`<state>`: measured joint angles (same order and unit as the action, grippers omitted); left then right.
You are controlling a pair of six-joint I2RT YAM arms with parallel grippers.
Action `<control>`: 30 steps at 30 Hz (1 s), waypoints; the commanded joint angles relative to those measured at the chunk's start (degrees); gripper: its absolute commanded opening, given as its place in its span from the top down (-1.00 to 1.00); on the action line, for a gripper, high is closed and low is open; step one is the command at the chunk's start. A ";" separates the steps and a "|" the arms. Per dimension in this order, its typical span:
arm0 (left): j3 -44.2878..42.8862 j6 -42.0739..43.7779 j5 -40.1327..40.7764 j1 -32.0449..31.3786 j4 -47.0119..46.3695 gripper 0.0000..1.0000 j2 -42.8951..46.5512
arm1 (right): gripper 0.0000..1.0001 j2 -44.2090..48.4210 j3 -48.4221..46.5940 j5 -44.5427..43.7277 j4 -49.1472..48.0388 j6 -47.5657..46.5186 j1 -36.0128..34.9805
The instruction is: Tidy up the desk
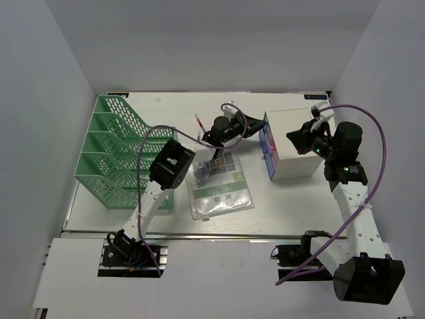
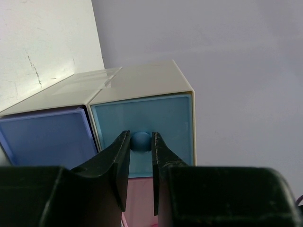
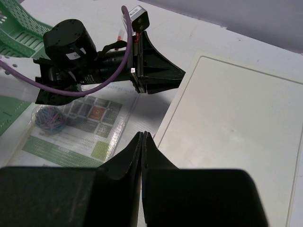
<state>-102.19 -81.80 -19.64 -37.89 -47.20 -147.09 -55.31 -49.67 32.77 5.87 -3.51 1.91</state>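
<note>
The white drawer box (image 1: 292, 143) stands on the desk (image 1: 279, 199), whose white top spreads out under and around it, with the aluminium rail (image 1: 199, 232) running along the edge on the arms' side of the box. The left gripper (image 2: 140, 137) is at the box's front face. Its two black fingers (image 2: 120, 156) are pressed against either side of the round knob (image 2: 140, 142) of the blue drawer (image 2: 165, 118), so the knob fills the gap between them and is clamped there. In the left wrist view a purple drawer (image 2: 42, 142) sits beside the blue one and a pink drawer (image 2: 137, 198) shows just past it, mostly hidden behind the fingers. The right gripper (image 3: 142, 137) hangs over the flat top of the box, near its front edge, with its fingers pressed together and nothing between them. From above, the left gripper (image 1: 259, 131) meets the box's front and the right gripper (image 1: 295, 138) sits above its lid. In front of the box, beside the drawer face, a clear plastic sleeve (image 1: 222, 189) holding a printed sheet lies flat with a bundle of rubber bands (image 1: 202, 174) on it. Well beyond the sleeve from the box stands a green mesh file rack (image 1: 116, 149).
</note>
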 commanded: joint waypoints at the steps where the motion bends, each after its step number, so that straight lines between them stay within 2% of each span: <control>1: -0.91 -1.25 -1.37 -0.52 0.00 0.60 1.36 | 1.00 0.38 0.98 -0.17 -2.09 -0.80 0.20; 6: 0.85 -2.40 -1.19 0.01 -1.40 0.69 2.50 | 1.00 0.38 0.98 -0.17 -2.18 -1.06 0.29; 11: 1.29 -2.40 -2.33 0.01 -0.70 0.21 3.38 | 1.00 0.29 1.15 -0.17 -2.35 -0.97 0.20; 14: 1.29 -2.40 -2.95 0.01 -1.05 0.11 3.30 | 1.00 0.20 1.15 -0.26 -2.35 -0.97 0.37; 20: 1.73 -2.58 -3.56 0.01 -1.14 0.10 3.47 | 1.00 0.11 1.24 -0.34 -2.44 -1.06 0.37; 24: 1.38 -2.84 -3.39 0.01 -1.14 0.22 3.30 | 1.00 -0.06 1.16 -0.52 -2.44 -1.15 0.37; 30: 1.12 -2.93 -2.69 0.01 -0.70 0.24 3.12 | 1.00 0.03 1.33 -0.61 -2.44 -1.41 0.28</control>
<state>-100.90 -84.99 -22.20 -37.85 -48.38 -147.06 -55.33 -48.86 32.73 5.80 -4.08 1.91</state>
